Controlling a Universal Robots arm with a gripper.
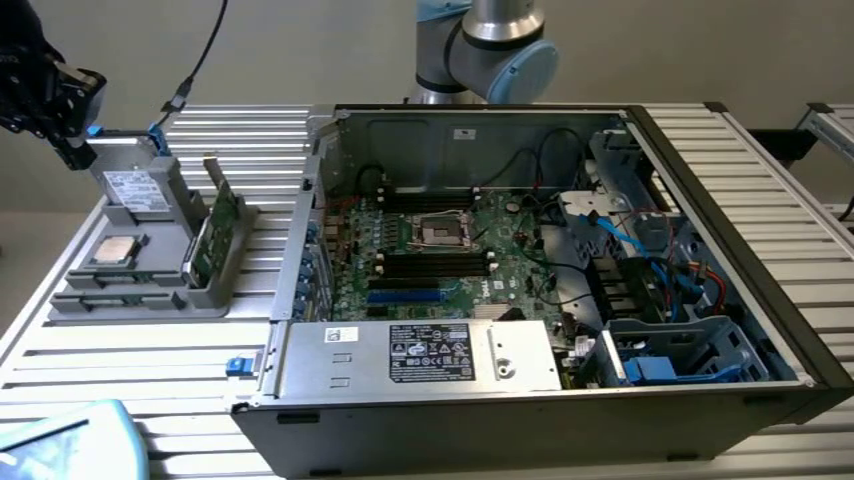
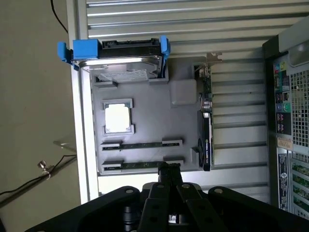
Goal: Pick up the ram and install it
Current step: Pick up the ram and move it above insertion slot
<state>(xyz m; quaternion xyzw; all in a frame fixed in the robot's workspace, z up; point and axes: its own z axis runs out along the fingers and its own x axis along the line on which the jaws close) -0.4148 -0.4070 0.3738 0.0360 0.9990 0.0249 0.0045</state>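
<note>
Looking down from the wrist, you see your claw (image 2: 169, 170) with its fingers pressed together, pinching nothing. Its tip lines up over one end of the nearer ram stick (image 2: 140, 165), which stands on edge in its slot in the grey tray (image 2: 149, 106) on the desk (image 2: 169, 29). A second ram stick (image 2: 141, 144) lies parallel just beyond it, near the silver processor (image 2: 118, 117). In the exterior view the claw (image 1: 74, 150) hangs above the tray, apart from it, with the open computer case (image 1: 747, 250) toward that view's right.
</note>
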